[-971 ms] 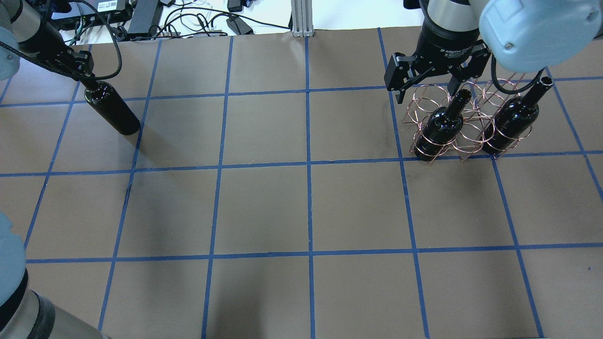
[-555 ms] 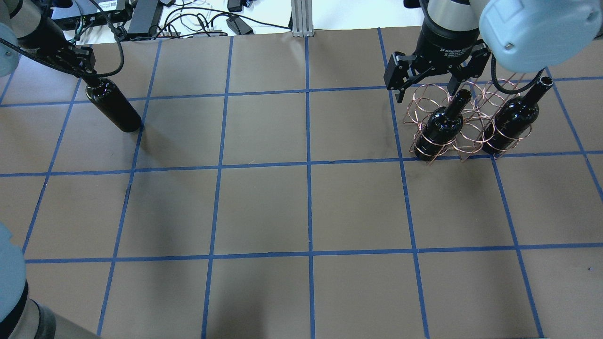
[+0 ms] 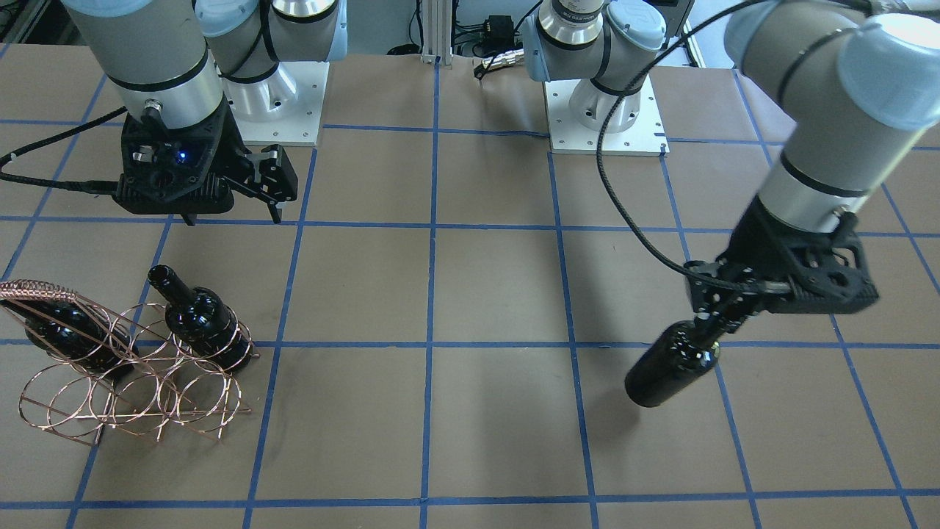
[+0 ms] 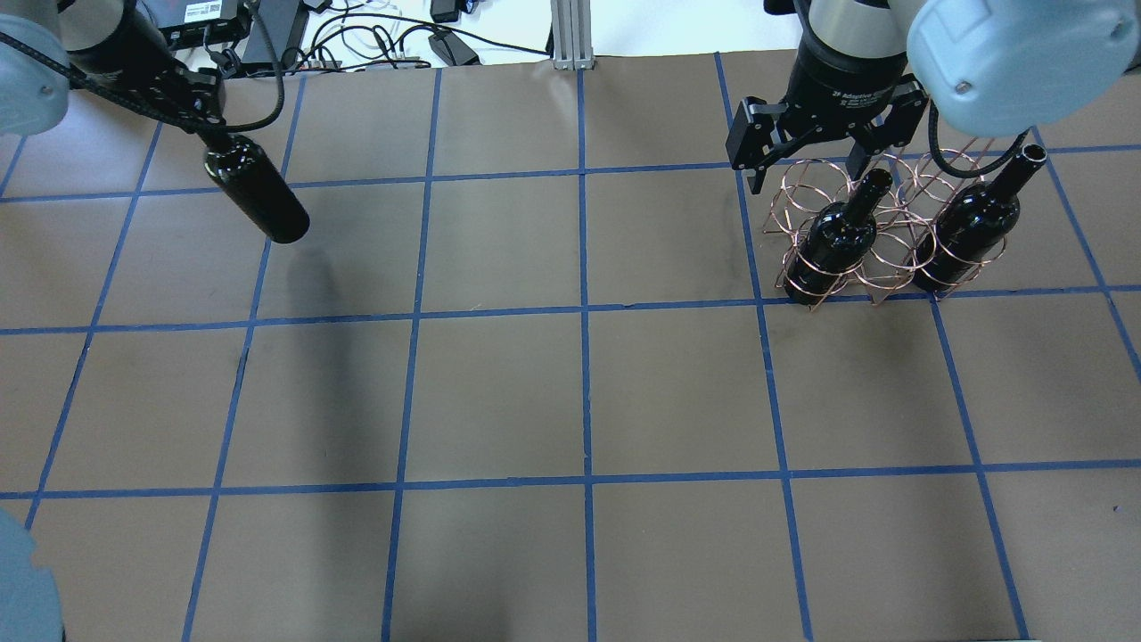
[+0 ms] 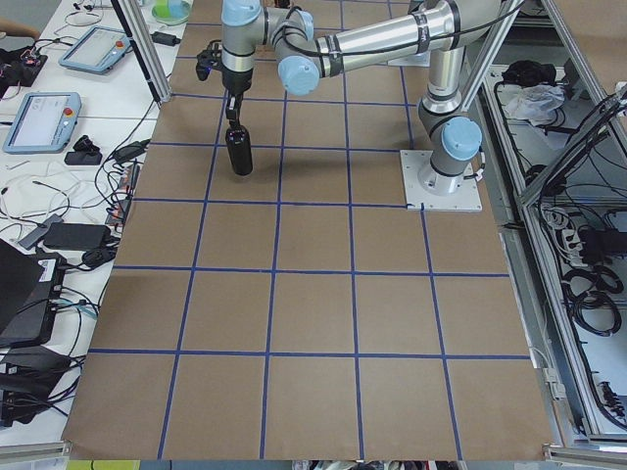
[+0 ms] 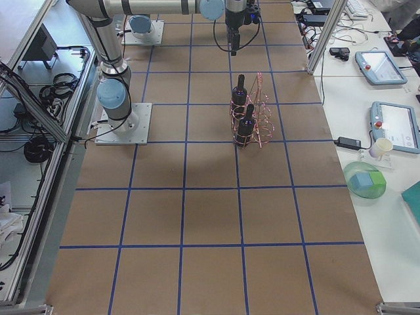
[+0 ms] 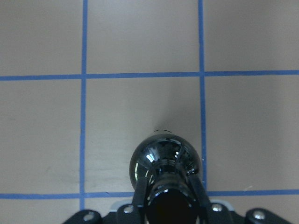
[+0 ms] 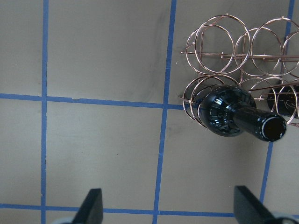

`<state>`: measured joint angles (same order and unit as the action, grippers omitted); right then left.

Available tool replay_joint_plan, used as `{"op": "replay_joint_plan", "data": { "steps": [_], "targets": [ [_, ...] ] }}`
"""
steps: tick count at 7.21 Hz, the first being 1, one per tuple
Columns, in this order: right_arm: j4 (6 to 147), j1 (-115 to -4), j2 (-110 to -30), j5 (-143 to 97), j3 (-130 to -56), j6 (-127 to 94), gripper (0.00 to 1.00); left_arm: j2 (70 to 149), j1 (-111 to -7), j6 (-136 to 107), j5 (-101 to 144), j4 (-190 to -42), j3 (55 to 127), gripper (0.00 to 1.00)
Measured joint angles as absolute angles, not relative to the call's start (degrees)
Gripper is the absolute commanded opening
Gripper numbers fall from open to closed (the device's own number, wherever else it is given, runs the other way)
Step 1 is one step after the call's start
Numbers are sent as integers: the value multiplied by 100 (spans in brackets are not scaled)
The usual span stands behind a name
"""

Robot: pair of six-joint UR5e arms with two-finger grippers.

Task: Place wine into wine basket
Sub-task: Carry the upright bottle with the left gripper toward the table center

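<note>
A glossy near-black wine bottle point(image 4: 258, 192) hangs tilted above the table at the far left. My left gripper point(image 4: 209, 134) is shut on its neck; the front view shows the same wine bottle point(image 3: 672, 365) clear of the surface under that gripper point(image 3: 716, 323). The copper wire wine basket point(image 4: 802, 192) stands at the far right. It holds two alike bottles, one point(image 4: 833, 241) in its left ring and one point(image 4: 972, 223) in its right ring. My right gripper point(image 4: 807, 174) hovers open above the basket's left end, with nothing between its fingers.
Blue tape divides the brown table point(image 4: 579, 392) into squares. Cables and power bricks point(image 4: 267, 31) lie past its far edge. The robot bases point(image 3: 279, 103) are bolted at the near side. In the right side view, tablets and a green bowl point(image 6: 364, 180) sit on a side bench.
My left gripper has raised the wine bottle off the table and carried it rightward and slightly farther away. The right gripper, the basket and its two bottles have not moved.
</note>
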<state>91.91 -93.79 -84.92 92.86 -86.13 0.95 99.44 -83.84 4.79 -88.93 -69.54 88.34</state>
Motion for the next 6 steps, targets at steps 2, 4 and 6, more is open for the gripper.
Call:
{"op": "replay_joint_plan", "data": {
  "steps": [2, 4, 6],
  "targets": [
    [9180, -9374, -8536, 9290, -8613, 131, 100, 9445, -9354, -1150, -9000, -7014, 9178, 16],
    [9174, -9382, -8568, 9245, -8618, 133, 100, 9220, -10548, -2698, -9553, -7120, 9444, 16],
    [9165, -9398, -8574, 9223, -8622, 92, 100, 9256, -11256, -3489, -9751, -7229, 9587, 16]
  ]
}}
